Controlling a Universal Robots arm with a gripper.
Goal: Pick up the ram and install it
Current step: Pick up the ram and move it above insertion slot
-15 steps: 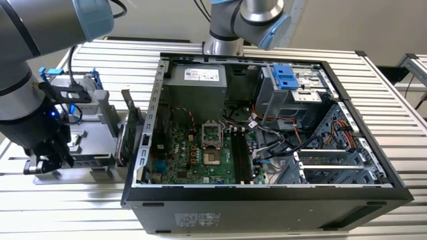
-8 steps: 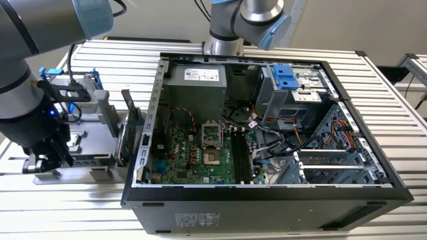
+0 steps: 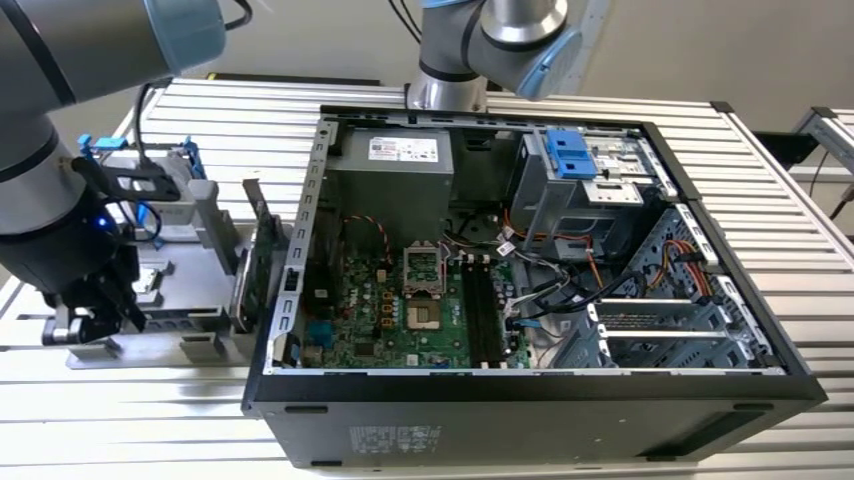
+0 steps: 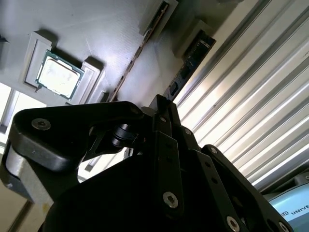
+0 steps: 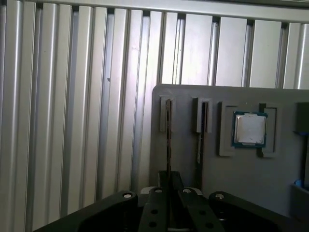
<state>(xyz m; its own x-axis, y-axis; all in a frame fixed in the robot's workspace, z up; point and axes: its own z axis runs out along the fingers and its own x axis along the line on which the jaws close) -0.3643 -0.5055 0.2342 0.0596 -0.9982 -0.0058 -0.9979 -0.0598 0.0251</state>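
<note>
Two-fingered and black, pinching the ram stick (image 5: 168, 140) with the claw (image 5: 168, 187): pressing the fingertips (image 5: 162, 182) together on its two flat faces, showing no gap in the first wrist view. Gripping it by one end, with the stick held thin edge down and its far end free in the air above a raised slot at the edge of the grey tray (image 5: 188, 95). Already holding it clear of that slot. Lining up, in the second wrist view, with the same dark stick and its row of small chips, right along the tray's edge beside the ribbed table (image 5: 72, 106).

Leaving untouched a second stick (image 5: 200, 145), just beside and parallel, standing on edge in a slot of its own, further in from that edge. Beyond that again, lying flat in a pocket of the tray: a square processor (image 5: 249, 129).

Working, in the exterior view, over the tray near the table's edge on the exterior view's left, hanging from the grey arm (image 3: 34, 175). Standing upright between the tray and the computer: a green card (image 3: 267, 255). Lying open on its side across the middle of the table: the computer case (image 3: 534, 405), showing the green mainboard (image 3: 387, 300) and the long dark memory sockets (image 3: 481, 310) near its middle, well apart from the claw.
</note>
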